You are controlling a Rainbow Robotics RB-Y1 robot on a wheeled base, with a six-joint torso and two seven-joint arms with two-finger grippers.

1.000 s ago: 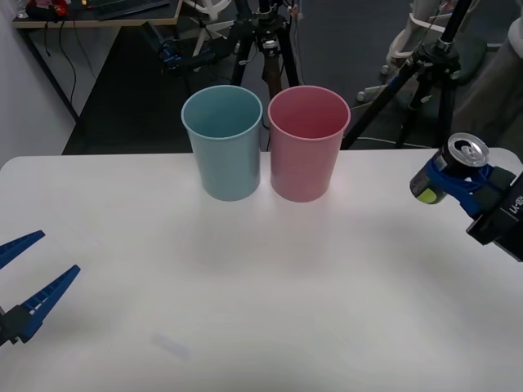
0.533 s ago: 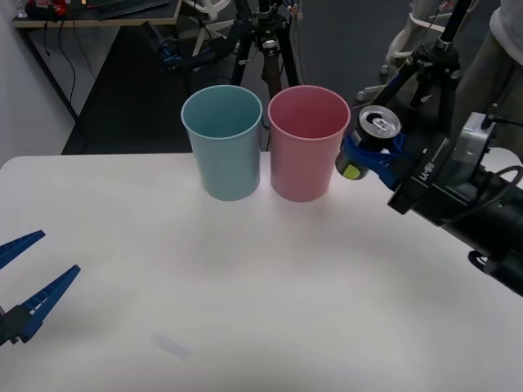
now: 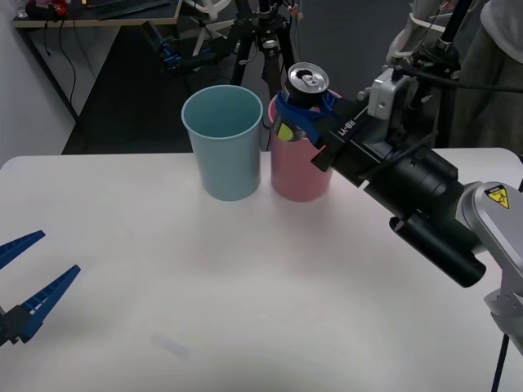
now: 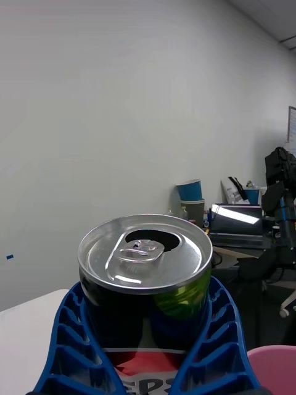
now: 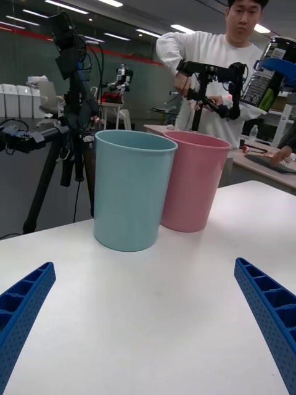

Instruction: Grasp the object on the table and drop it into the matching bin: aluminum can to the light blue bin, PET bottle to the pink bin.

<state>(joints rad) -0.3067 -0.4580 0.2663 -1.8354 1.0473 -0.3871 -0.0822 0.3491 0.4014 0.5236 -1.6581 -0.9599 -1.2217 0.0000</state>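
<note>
**Can held in the air above the pink bin, right arm**

Left side first. I see the left gripper (image 3: 29, 278) well above the near-left part of the table (image 3: 245, 278), its two blue ribbed fingers (image 5: 268, 321) spread wide with nothing between them and nothing touching them. The left arm sits idle there, well apart from both bins.

Middle of the table, far edge: the light blue bin (image 3: 223, 140) stands upright, and the pink bin (image 3: 298, 167) stands upright just beside it on its right. From the left wrist view the two look to be touching or nearly so at the rims; I cannot tell which.

Right side. The right gripper (image 3: 304, 112) reaches in from the right, off the table, and pinches the aluminum can (image 3: 306, 91) between its blue fingers (image 4: 213, 345). The pads press on opposite sides of the can's black body. The can stands upright, silver top up, tab opening visible, a yellow-green mark on its side. In the front view the can sits over the pink bin's rim, on the side nearer the light blue bin, clear of the table.
</note>
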